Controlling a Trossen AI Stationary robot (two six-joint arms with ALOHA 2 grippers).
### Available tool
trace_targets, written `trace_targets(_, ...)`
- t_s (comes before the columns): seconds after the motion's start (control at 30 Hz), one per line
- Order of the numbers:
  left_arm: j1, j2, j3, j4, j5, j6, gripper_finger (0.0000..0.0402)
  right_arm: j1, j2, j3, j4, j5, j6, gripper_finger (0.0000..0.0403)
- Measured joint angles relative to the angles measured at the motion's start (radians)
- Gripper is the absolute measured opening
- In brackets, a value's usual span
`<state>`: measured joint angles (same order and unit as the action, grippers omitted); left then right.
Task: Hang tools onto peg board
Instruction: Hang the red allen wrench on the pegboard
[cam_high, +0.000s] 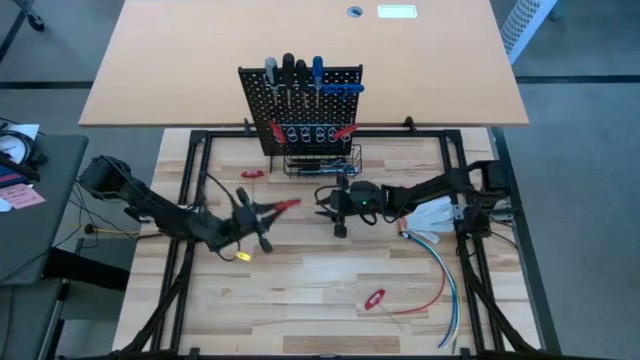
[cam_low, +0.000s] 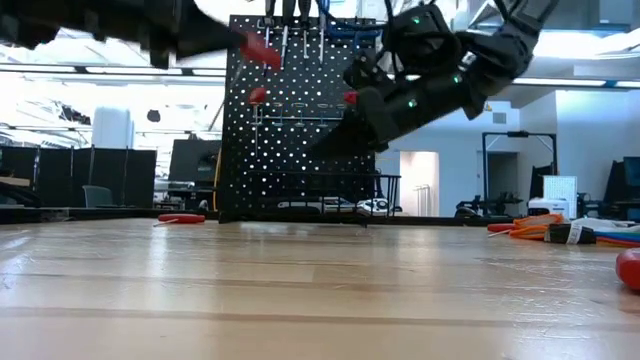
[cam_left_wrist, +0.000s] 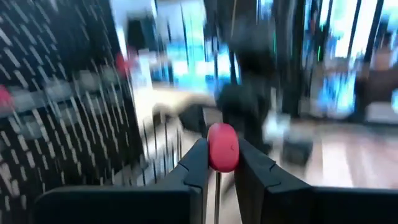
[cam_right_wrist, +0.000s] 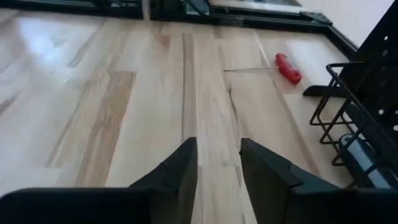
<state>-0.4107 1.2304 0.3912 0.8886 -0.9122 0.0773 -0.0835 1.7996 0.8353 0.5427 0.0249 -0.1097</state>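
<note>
The black peg board (cam_high: 300, 105) stands at the table's far middle. Several screwdrivers hang on its top rail (cam_high: 295, 72), and a wire basket (cam_high: 322, 162) sits at its base. My left gripper (cam_high: 268, 210) is in front of the board, left of centre, shut on a red-handled tool (cam_high: 284, 206) and well above the table in the low view (cam_low: 262, 50). My right gripper (cam_high: 328, 208) hovers just right of it, open and empty (cam_right_wrist: 219, 149). A small red-handled tool (cam_high: 252, 173) lies flat left of the basket, and another (cam_high: 374, 298) lies near the front. My left gripper pinches the red-handled tool between its two fingers; the handle's rounded red end (cam_left_wrist: 222, 146) stands out past the fingertips, along the fingers. The fingers come about level from the table's left. The tool is lifted clear of the table.
Red, blue and white cables (cam_high: 440, 270) run along the table's right side. A small yellow tag hangs on the left arm's cable. The black frame rails (cam_high: 190, 200) border the table. Bare wood shows at the middle front.
</note>
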Motion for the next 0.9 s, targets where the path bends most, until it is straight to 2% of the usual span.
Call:
trace_targets(0.17, 0.091, -0.005, -0.037, 0.442, 0.027, 0.331, 0.0036, 0.001, 0.007, -0.046, 0.157, -0.003, 0.008, 0.0133)
trace_targets(0.23, 0.176, 0.002, -0.036, 0.599, 0.14, 0.411, 0.0036, 0.01, 0.002, -0.042, 0.179, -0.001, 0.008, 0.0132)
trace_targets(0.3, 0.271, 0.014, -0.035, 0.679, 0.259, 0.427, 0.0036, 0.016, 0.004, -0.044, 0.184, -0.001, 0.008, 0.0131)
trace_targets(0.47, 0.5, 0.015, 0.01, 0.674, 0.401, 0.39, 0.0036, 0.025, 0.004, -0.044, 0.196, 0.002, -0.003, 0.0131)
trace_targets(0.63, 0.665, 0.014, 0.062, 0.648, 0.538, 0.318, 0.0036, 0.023, 0.005, -0.045, 0.194, 0.003, -0.019, 0.0131)
trace_targets(0.77, 0.747, 0.035, 0.095, 0.565, 0.585, 0.234, 0.0036, 0.023, 0.005, -0.045, 0.194, 0.003, -0.023, 0.0131)
trace_targets(0.9, 0.758, 0.084, 0.122, 0.567, 0.604, 0.235, 0.0036, 0.023, 0.005, -0.044, 0.196, 0.003, -0.043, 0.0131)
